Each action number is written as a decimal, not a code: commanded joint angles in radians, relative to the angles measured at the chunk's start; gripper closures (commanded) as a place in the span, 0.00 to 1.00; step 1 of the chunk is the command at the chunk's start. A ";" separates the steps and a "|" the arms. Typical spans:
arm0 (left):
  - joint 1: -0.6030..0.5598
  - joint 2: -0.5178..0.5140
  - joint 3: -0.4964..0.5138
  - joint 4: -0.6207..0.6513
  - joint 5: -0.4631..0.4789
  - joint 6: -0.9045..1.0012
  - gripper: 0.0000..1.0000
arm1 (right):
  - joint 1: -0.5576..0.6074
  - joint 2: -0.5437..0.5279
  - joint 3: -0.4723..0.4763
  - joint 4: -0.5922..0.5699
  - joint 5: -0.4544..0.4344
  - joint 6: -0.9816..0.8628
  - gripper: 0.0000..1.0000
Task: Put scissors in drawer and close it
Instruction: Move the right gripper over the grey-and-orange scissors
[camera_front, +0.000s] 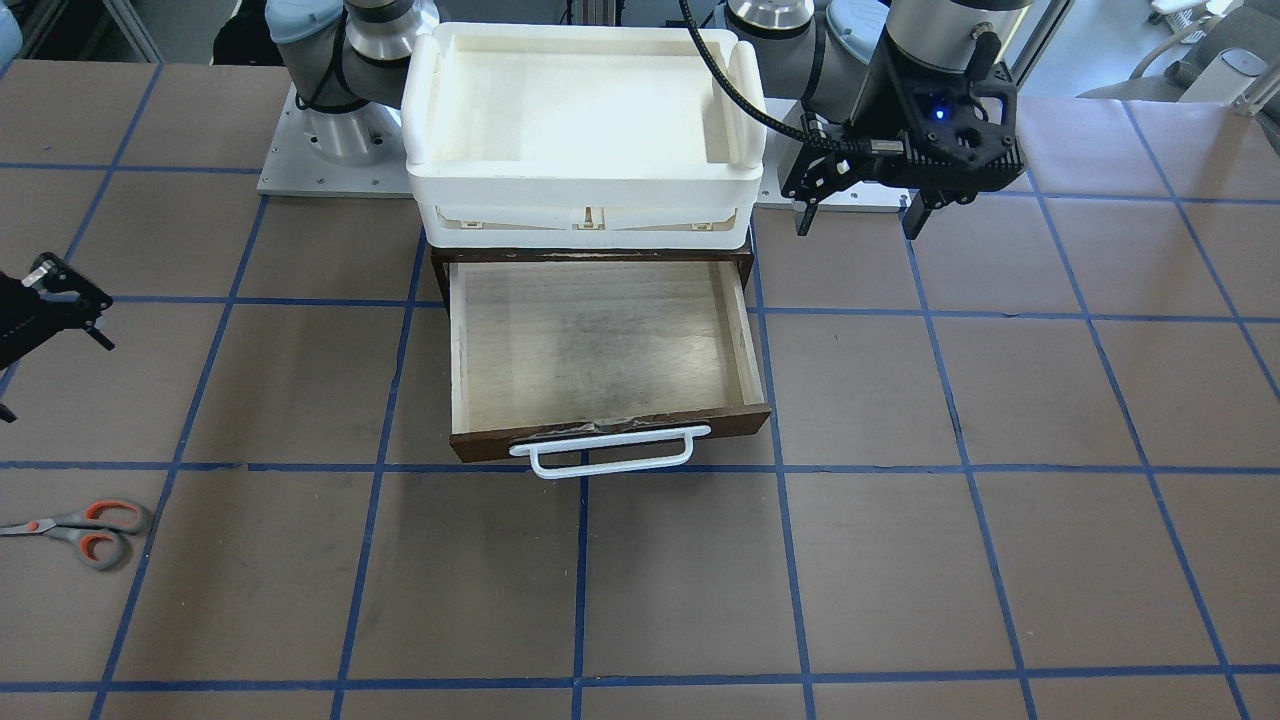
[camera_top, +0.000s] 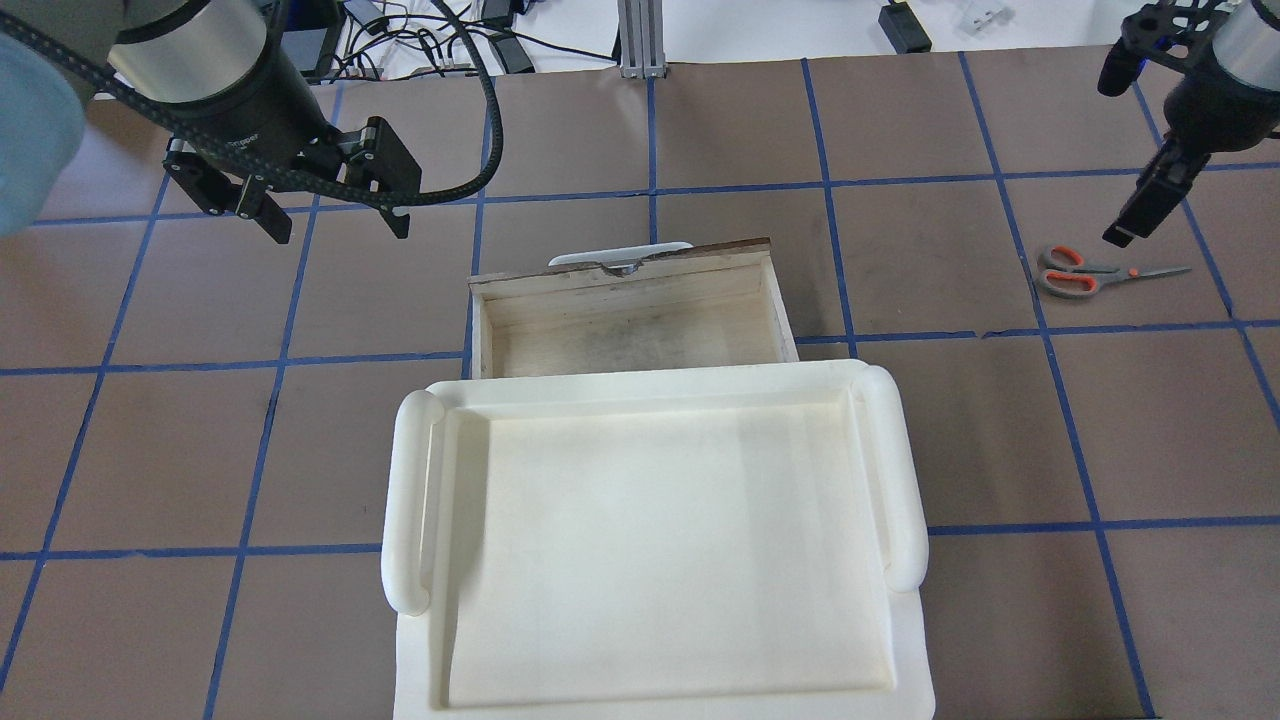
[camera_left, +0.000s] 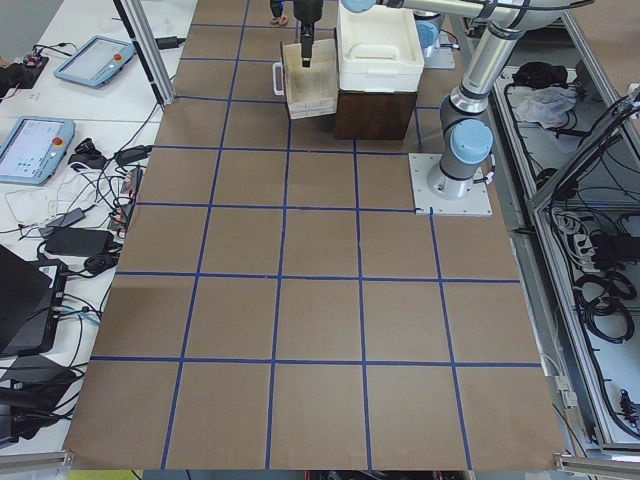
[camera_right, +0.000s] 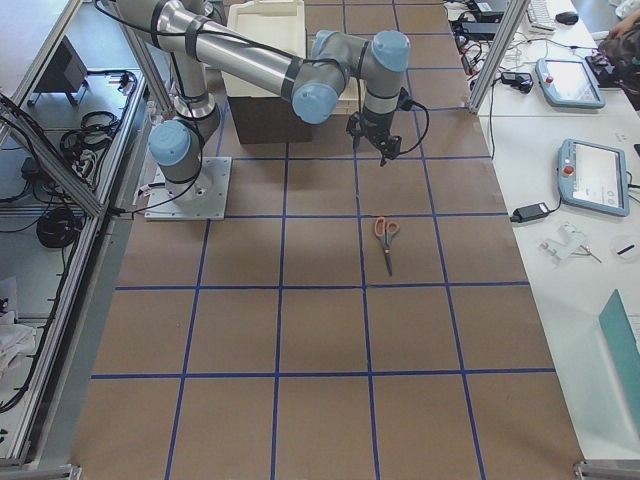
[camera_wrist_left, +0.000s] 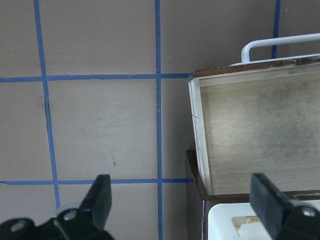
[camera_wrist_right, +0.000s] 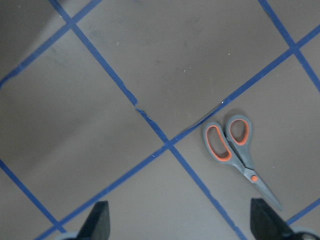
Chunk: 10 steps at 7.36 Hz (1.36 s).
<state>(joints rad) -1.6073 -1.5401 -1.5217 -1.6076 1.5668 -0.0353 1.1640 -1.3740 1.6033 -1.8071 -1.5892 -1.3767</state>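
The scissors lie flat on the brown table, grey handles with orange-lined loops; they also show in the overhead view and the right wrist view. The drawer is pulled out of its dark brown case and is empty, its white bar handle facing away from the robot. My right gripper is open and empty, hovering above the table a little short of the scissors. My left gripper is open and empty, in the air beside the case, apart from the drawer.
A white plastic bin sits on top of the dark case and overhangs the back of the drawer. Blue tape lines grid the table. Tablets and cables lie on side benches off the table.
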 joint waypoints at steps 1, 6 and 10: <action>0.001 0.002 0.000 0.000 -0.002 0.000 0.00 | -0.064 0.088 -0.002 -0.148 0.001 -0.324 0.00; 0.000 0.002 0.000 0.000 -0.001 0.000 0.00 | -0.083 0.278 -0.006 -0.332 0.069 -0.741 0.00; 0.000 0.002 0.000 -0.002 0.002 0.000 0.00 | -0.086 0.344 -0.009 -0.440 0.058 -0.877 0.00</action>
<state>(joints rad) -1.6076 -1.5386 -1.5217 -1.6080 1.5679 -0.0353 1.0796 -1.0519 1.5943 -2.2075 -1.5230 -2.2298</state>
